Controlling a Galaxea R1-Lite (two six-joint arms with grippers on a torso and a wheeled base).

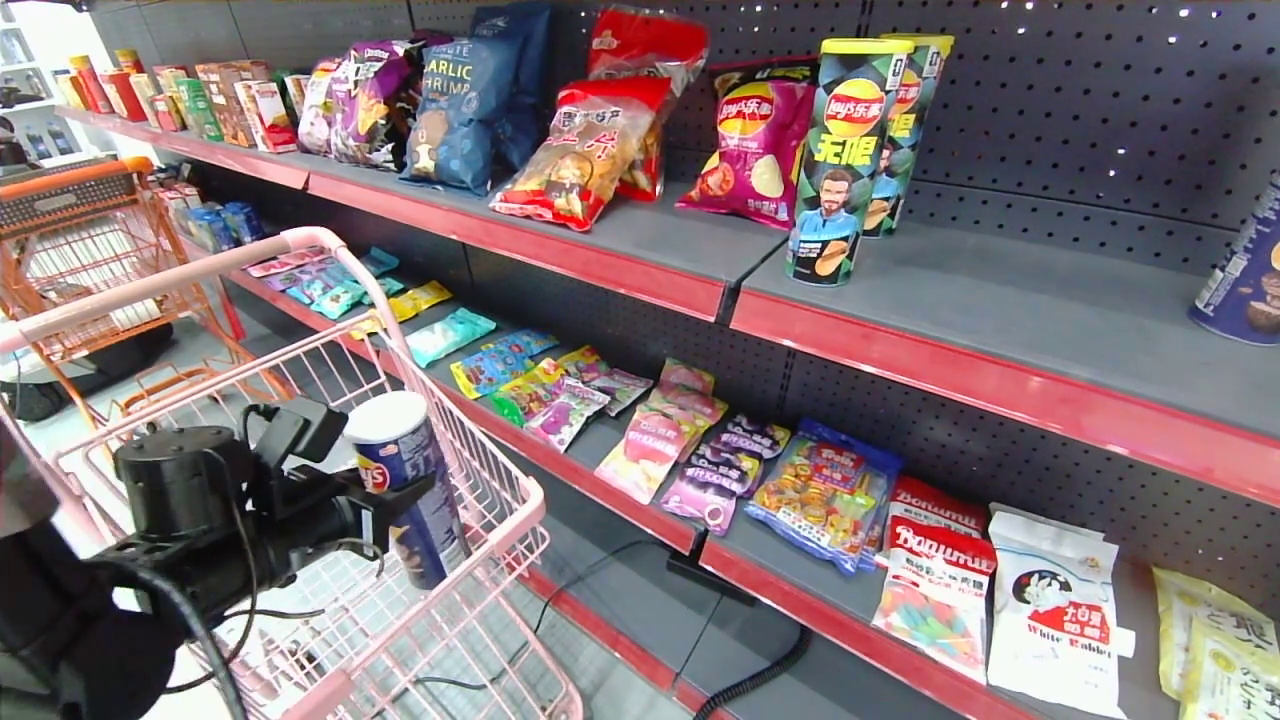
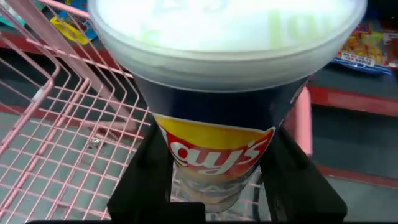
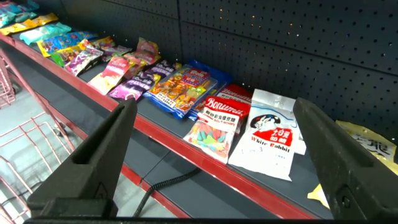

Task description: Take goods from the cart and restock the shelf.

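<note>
Here's the left hand (image 1: 395, 505), closed around a dark blue chip can (image 1: 400, 450) with a white lid. The black fingers (image 2: 146, 180) clamp it on both sides, near the middle of the body. The can stands close to upright, lid up and leaning slightly, over the front corner of the pink cart (image 1: 300, 240).

What matters for the next move is where the can has to go. The upper shelf (image 1: 1000, 300) lies ahead, to the right of this hand and higher than it. The two tall cans (image 1: 835, 170) already stand there on end, and bare grey board runs on to their right. So I'd say the lift goes up and across to the right, with the long axis kept vertical so the can lands on its base. The left arm is the one to do it, since the load is already in its grip.

The right hand (image 3: 216, 109) is spread wide with nothing between its fingers. It faces the lower shelf (image 3: 74, 87), where a white candy bag (image 3: 273, 134) lies among the sweets.

Some things are hard to read. The can's bottom end is lost behind the fingers and the cart's wire, so I cannot tell whether it is clear of the basket rim. Another blue can (image 1: 1240, 270) at the far right of the upper shelf is cut off by the frame edge. From the left wrist, the lid blocks most of what lies beyond.
</note>
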